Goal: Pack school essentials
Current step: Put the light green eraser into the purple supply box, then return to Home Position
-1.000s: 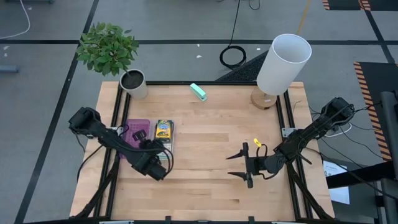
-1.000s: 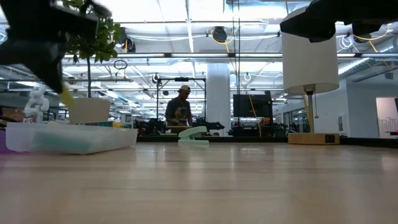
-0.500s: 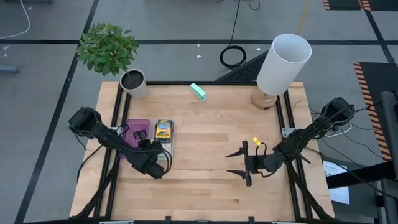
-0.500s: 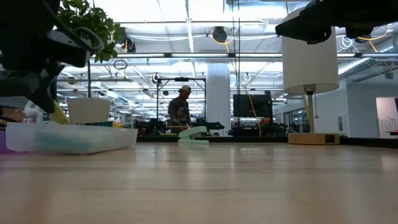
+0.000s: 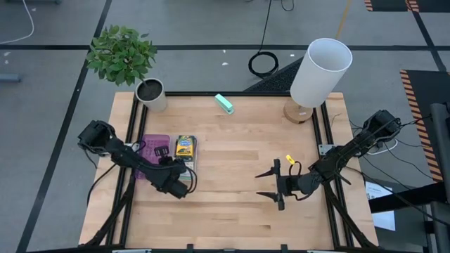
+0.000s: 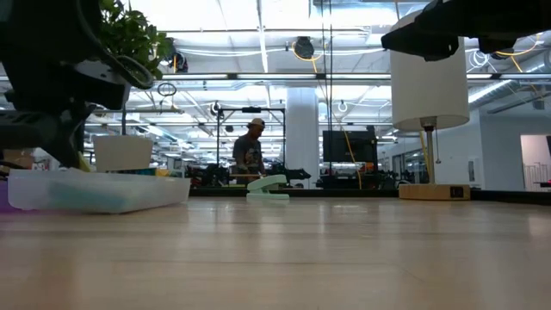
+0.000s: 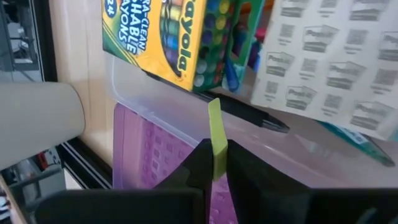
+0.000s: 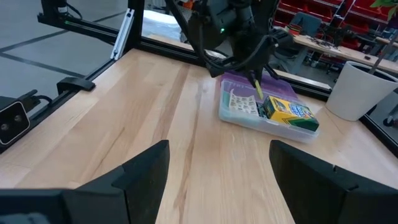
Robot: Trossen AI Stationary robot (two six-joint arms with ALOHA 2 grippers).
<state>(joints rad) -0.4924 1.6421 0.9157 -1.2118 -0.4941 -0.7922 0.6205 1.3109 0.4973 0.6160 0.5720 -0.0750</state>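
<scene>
Packing looks nearly complete: crayon box (image 7: pixel 163 38), black pen (image 7: pixel 249 115) and patterned pad (image 7: pixel 329 62) lie inside the clear case (image 5: pixel 167 156). Left gripper (image 7: pixel 214 165) pinches a yellow-green piece (image 7: pixel 215 140) above it; release remains. Right gripper (image 5: pixel 275 184) waits spread, apart.

Pale wood table (image 5: pixel 232 151), clear plastic case (image 8: pixel 273 124), glossy cardboard crayon box (image 7: pixel 163 38)

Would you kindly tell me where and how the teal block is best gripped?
Probably mid-length, across its narrow width, from straight above: the teal block lies flat on the table, slanted, with nothing beside its long sides.
</scene>
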